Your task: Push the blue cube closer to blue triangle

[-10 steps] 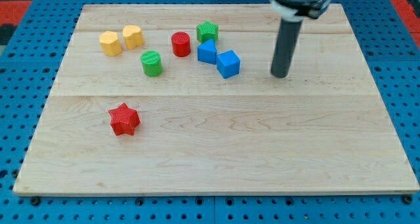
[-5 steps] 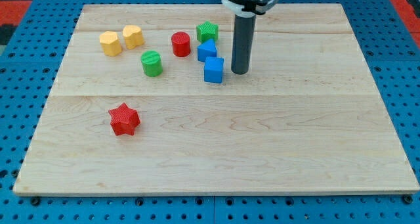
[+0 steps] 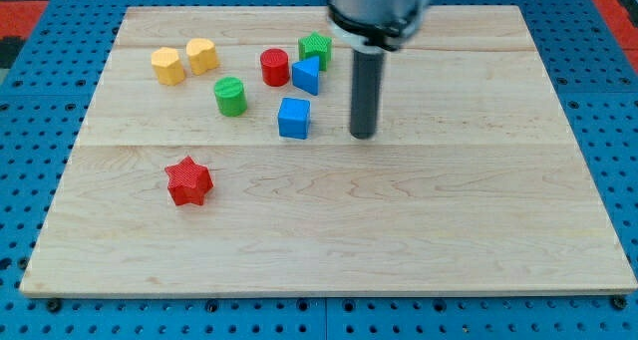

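The blue cube (image 3: 294,118) sits on the wooden board (image 3: 329,250) a little below and left of the blue triangle (image 3: 307,75), with a gap between them. My tip (image 3: 363,135) rests on the board to the right of the blue cube, apart from it, and below-right of the blue triangle. The rod rises from it toward the view's top.
A green star-like block (image 3: 315,48) touches the blue triangle's top. A red cylinder (image 3: 274,67) lies left of the triangle, a green cylinder (image 3: 230,96) further left. Two yellow blocks (image 3: 167,66) (image 3: 201,55) sit at upper left. A red star (image 3: 188,180) lies lower left.
The blue cube has slid left and down, away from the blue triangle. The triangle shifted slightly up-left. My tip swept left from the right side, then moved a little down.
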You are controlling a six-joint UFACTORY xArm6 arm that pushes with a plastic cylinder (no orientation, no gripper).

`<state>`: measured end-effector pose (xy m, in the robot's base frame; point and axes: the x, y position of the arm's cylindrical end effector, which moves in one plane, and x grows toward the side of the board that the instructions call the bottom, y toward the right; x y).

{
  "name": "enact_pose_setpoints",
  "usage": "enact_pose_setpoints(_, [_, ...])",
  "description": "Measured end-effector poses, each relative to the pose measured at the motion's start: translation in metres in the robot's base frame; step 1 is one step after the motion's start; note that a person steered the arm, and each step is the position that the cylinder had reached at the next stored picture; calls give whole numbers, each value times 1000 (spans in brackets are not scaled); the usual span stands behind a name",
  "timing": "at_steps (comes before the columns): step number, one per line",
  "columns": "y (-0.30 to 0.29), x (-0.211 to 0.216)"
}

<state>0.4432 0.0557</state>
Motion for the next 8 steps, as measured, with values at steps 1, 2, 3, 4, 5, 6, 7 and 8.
enact_pose_setpoints(1, [-63,-7])
enact_pose_setpoints(2, [-90,-48])
enact_pose_setpoints(3, [-89,-60])
enact_pose_setpoints(4, [-87,-56])
enact_pose_setpoints(5, [-57,-31])
enact_pose_setpoints(6, [-116,-31])
enact_pose_setpoints(7, [-157,-40])
enact_pose_setpoints(8, [-153,-40])
